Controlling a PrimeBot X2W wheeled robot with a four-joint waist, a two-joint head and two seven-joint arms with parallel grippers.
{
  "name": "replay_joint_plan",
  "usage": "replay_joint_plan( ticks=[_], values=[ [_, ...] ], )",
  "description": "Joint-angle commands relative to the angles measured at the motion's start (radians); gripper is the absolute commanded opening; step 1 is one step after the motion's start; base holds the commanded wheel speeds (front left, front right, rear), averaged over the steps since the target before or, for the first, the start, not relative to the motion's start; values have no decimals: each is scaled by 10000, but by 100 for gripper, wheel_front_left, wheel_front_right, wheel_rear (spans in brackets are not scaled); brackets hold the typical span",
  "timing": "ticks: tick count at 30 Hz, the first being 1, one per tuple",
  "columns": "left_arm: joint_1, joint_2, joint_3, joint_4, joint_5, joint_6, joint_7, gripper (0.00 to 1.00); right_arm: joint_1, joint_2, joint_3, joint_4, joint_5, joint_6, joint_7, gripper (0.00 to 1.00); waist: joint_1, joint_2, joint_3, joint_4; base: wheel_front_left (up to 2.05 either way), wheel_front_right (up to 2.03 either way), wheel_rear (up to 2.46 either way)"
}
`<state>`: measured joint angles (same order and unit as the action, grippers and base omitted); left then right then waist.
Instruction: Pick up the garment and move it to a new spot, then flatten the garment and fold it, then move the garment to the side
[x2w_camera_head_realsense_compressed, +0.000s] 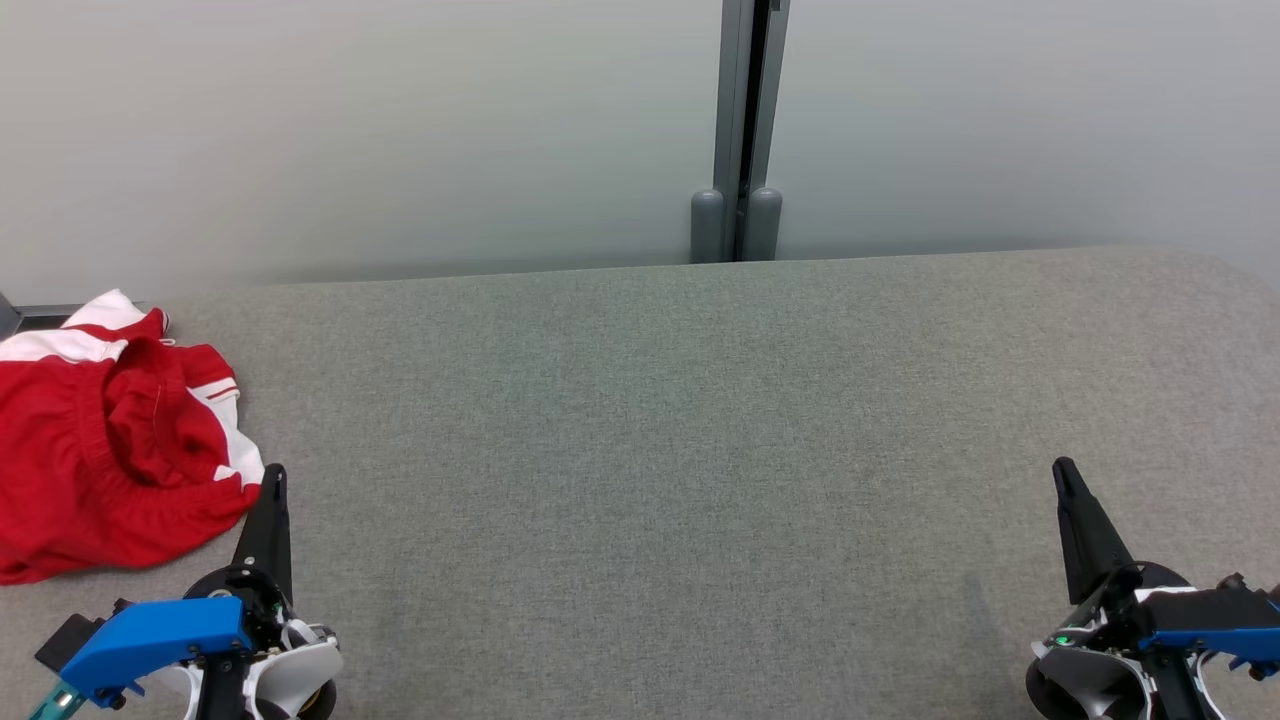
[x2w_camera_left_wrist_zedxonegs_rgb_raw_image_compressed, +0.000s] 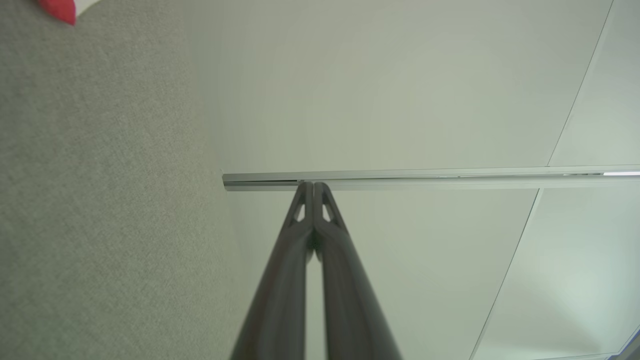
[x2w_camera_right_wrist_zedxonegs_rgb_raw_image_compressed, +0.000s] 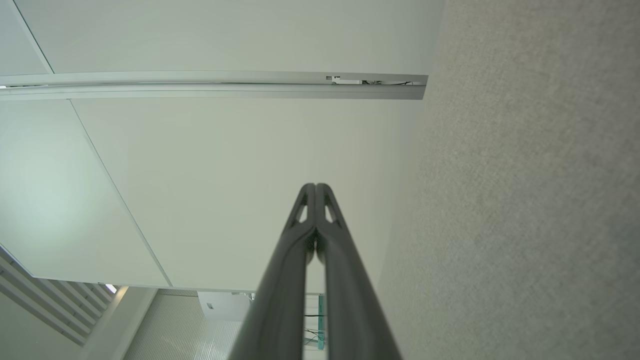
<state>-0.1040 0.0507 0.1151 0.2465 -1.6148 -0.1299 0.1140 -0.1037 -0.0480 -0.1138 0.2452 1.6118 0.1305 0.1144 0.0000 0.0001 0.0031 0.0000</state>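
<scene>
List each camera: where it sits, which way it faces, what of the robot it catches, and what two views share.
Head view: on the head, facing forward and down at the grey fabric surface and wall; left gripper and right gripper at the bottom corners.
Left wrist view: on the left wrist, facing along its shut fingers over the surface toward the wall.
Right wrist view: on the right wrist, facing likewise; its shut fingers show.
Shared: head and left wrist views both catch the red and white garment.

Garment (x2w_camera_head_realsense_compressed: 110, 440) on table's (x2w_camera_head_realsense_compressed: 650, 450) left edge
</scene>
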Motion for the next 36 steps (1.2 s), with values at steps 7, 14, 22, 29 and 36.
replay_joint_plan(
  ticks=[7, 14, 22, 29, 36],
  values=[
    [66, -6, -12, 102, 0, 2, -21, 100, 65, 19, 21, 89, -4, 0, -13, 100, 0, -1, 0, 0, 0, 0, 0],
    [445, -38, -227, 253, 101, 1, -251, 100, 283, 59, 216, 350, -76, -14, -251, 100, 0, -1, 2, 0, 0, 0, 0],
    [593, -31, -514, 69, 409, 0, -644, 100, 376, 47, 373, 362, -408, -12, -645, 100, 0, -1, 13, 4, 0, 0, 0],
    [606, -25, -583, -156, 1376, 61, -957, 100, 379, 38, 261, 295, -1424, -10, -959, 100, 0, -1, 29, 16, 0, 0, 0],
    [594, -19, -824, -628, 2868, 320, -1248, 100, 408, 28, 246, -125, -3190, -8, -1249, 100, 0, -1, 42, 28, 0, 0, 0]
  ],
)
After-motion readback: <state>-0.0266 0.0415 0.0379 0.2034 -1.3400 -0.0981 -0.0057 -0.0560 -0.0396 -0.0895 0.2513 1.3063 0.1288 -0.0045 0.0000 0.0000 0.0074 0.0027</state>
